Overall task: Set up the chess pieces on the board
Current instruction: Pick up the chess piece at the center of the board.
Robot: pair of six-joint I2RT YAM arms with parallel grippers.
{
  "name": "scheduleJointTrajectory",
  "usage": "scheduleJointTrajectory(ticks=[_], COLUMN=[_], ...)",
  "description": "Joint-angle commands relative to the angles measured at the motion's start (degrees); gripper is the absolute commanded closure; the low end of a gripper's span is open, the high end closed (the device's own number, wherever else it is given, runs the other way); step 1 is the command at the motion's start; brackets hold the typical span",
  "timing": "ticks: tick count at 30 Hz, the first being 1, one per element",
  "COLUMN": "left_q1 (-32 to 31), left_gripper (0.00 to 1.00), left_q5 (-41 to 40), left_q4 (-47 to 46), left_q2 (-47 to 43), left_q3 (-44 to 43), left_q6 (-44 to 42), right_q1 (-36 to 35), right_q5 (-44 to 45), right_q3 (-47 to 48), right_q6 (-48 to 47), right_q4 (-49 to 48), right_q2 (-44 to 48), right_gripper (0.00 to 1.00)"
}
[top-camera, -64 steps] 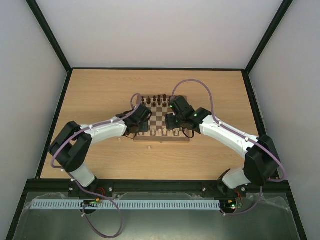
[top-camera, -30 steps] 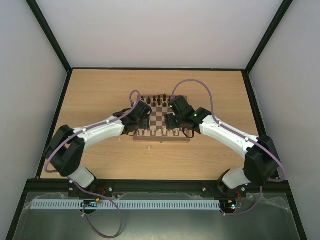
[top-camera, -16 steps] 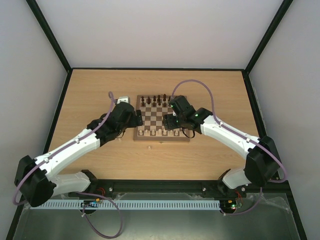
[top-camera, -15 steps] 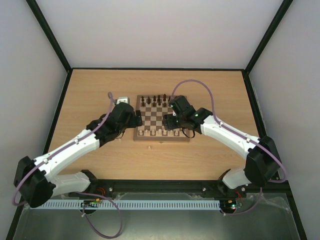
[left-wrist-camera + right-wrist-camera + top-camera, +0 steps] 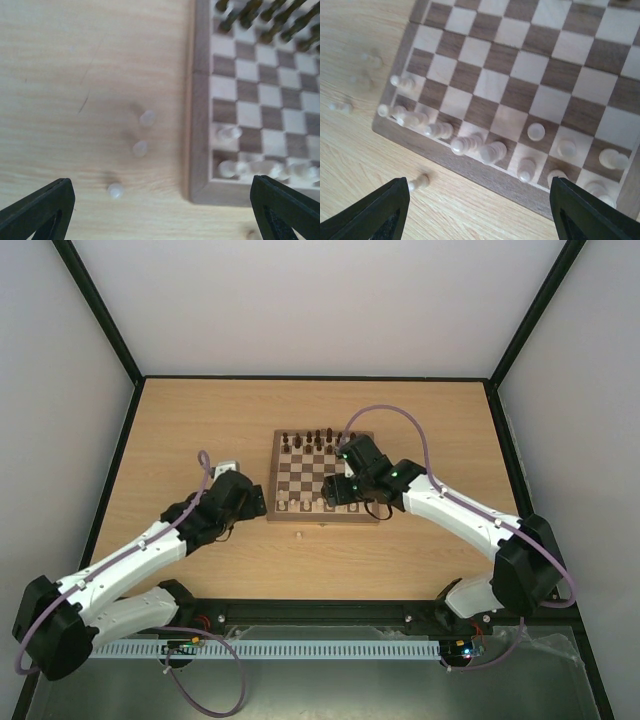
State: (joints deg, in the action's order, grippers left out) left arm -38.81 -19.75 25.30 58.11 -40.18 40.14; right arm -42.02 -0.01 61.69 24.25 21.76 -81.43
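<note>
The left end effector [image 5: 160, 215] hangs with its fingers spread wide and nothing between them, over the table [image 5: 65, 75] off the 8 o'clock corner of the board [image 5: 200, 100]. Three pale chess pieces [image 5: 140, 148] sit loose on the table there, close together and just beside the border. The right end effector [image 5: 482, 215] is likewise spread and empty, above the board's near half. The near ranks are crowded with pale men. Several look to be leaning, but the picture is too blurred to tell. One stray piece [image 5: 418, 182] lies on the table just off the near edge, about 6 o'clock. The dark pieces [image 5: 315, 440] line the 12 o'clock edge.

Hazards, in my judgement:
- The pieces are far smaller than the fingers and tightly grouped. Closing on one could knock its neighbour over or send it rolling.
- A descent into the packed near ranks could topple men already placed.
- Both arms work near the same board, so they could foul each other.
</note>
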Motion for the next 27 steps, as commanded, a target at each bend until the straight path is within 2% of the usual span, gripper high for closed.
scheduleJointTrajectory(ticks=[1,3,9,12,27], left_q1=[0.5,0.6,1.4,2.0,4.1], left_gripper=[0.01,0.03,0.32,0.39,0.55], left_q5=[0.4,0.5,0.2,0.0,0.2], left_q4=[-0.2,-0.8,-1.9,-2.7,-7.2], left_q2=[-0.4,0.2,1.4,3.4,13.5], left_q3=[4.5,5.9,8.6,8.9,8.7], left_q6=[3.4,4.1,5.4,5.1,3.7], right_q1=[-0.4,-0.4,-0.5,-0.5,-0.5], right_q5=[-0.5,-0.8,-1.0,-1.1,-0.6], right_q3=[-3.8,-4.6,-5.3,-5.6,-6.0], right_q6=[0.4,0.4,0.3,0.4,0.3], right_q4=[0.2,-0.4,-1.0,-1.1,-1.2], right_q2=[1.7,1.9,3.0,3.7,4.7], right_gripper=[0.23,0.23,0.23,0.23,0.23])
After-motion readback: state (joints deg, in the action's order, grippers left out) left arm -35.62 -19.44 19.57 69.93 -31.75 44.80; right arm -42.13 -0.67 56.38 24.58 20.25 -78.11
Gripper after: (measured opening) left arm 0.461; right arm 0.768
